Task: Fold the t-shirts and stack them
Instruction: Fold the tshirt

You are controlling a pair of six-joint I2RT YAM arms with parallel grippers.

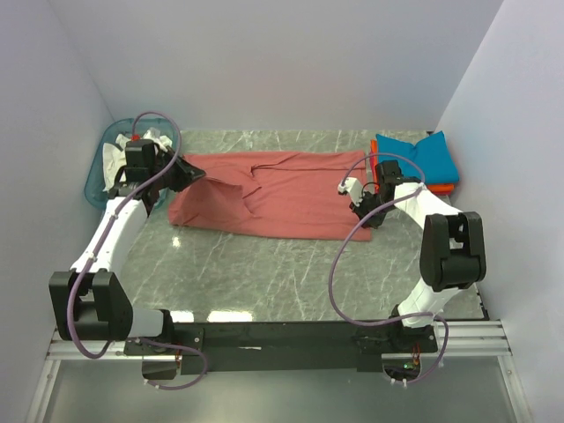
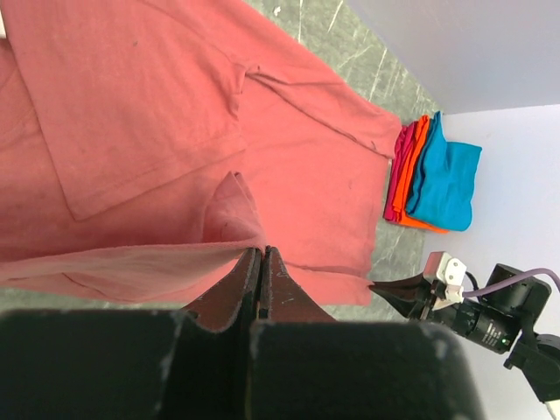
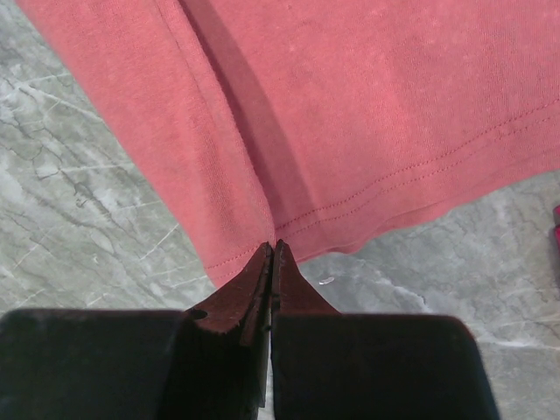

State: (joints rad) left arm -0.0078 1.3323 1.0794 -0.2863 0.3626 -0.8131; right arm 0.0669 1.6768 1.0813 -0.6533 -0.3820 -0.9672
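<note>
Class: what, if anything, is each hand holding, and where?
Both pinch the large dusty-red cloth t-shirt: the left hand a raised fold at one end, the right hand its stitched hem.

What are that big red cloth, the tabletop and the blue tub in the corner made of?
Red t-shirt: soft matte knit cloth, probably cotton; it creases and shows stitched hems.
Table: glossy grey marble look with white veins, possibly only a printed surface.
Basket: teal plastic, it seems, going by its translucent wall.
</note>
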